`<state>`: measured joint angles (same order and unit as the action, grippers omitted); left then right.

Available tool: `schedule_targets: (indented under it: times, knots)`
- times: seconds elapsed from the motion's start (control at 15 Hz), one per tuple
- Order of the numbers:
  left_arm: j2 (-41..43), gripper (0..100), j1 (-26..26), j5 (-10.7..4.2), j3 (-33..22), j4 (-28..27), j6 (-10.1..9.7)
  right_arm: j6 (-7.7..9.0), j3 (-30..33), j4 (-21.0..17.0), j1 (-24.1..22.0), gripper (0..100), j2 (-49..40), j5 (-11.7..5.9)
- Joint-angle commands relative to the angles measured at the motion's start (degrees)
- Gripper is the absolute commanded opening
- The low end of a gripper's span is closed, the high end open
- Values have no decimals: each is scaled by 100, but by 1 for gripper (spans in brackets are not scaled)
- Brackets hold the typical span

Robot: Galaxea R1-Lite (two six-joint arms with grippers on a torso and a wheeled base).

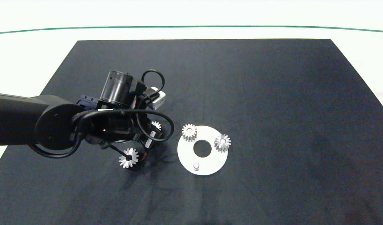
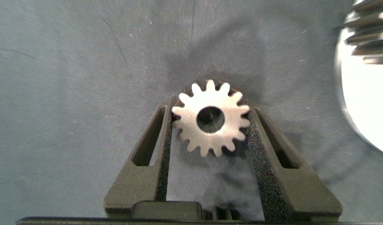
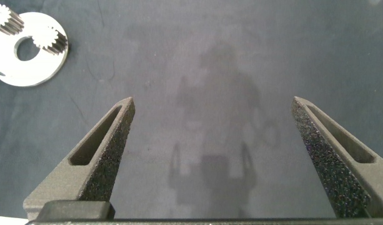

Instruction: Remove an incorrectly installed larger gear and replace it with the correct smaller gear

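The larger gear (image 1: 128,157) is lying on the dark mat (image 1: 272,93) nearest the camera. Just beyond it, the left gripper (image 2: 211,134) is closing its fingers against the smaller gear (image 2: 210,117), beside the white disc (image 1: 202,150). The right gripper (image 3: 213,125) is hanging wide open over bare mat.

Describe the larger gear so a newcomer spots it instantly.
On the black mat, look left of the white round plate. The larger gear lies flat on the cloth by the left arm's cables. It is the biggest gear, star-like with long pointed teeth.
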<state>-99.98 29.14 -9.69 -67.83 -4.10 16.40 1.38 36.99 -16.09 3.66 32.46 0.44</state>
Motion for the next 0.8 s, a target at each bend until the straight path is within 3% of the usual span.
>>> schedule_targets:
  times: [0.07,0.27,0.8]
  knots:
    - [312,19,57,2,50,-47,4,3,-34,-8,12,100,-47,9]
    - [584,19,127,2,24,-337,4,3,-34,-8,12,100,-56,0]
    - [664,19,127,2,147,-346,13,3,-42,-8,3,100,-109,0]
